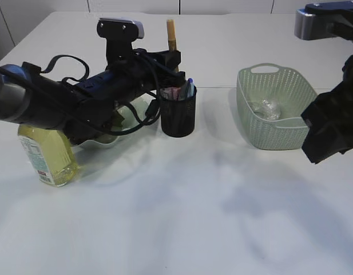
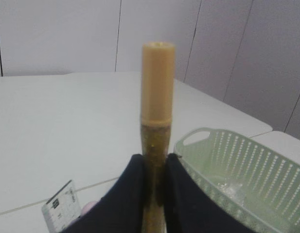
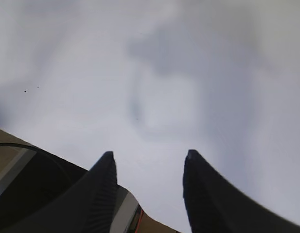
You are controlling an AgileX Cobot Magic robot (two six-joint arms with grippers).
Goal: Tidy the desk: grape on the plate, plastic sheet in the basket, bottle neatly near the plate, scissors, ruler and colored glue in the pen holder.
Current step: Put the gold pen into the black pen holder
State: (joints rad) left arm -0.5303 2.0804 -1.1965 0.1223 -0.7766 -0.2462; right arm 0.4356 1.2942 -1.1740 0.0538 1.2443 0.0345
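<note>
Here, the left gripper (image 2: 154, 167) was pinched tight on the colored glue (image 2: 157, 87), upright, just above the pen holder (image 1: 178, 114). Right gripper (image 3: 147, 165) hung w/ jaws apart, nothing btwn them. Bottle (image 1: 47, 156) stood beside the plate (image 1: 102, 141); plastic sheet (image 1: 265, 108) lay in the basket (image 1: 273, 134).

In the exterior view the left arm (image 1: 56, 103) covers most of the plate (image 1: 104, 140) and the upper part of the bottle (image 1: 50, 157); whether a grape lies on the plate cannot be told. The pen holder (image 1: 178, 117) hides the lower parts of its contents, which are too small to name. The right arm (image 1: 333, 123) is cut off by the edge. In the left wrist view the glue stick (image 2: 157, 97) runs below the frame, and the ruler (image 2: 60, 213) shows only a corner.
</note>
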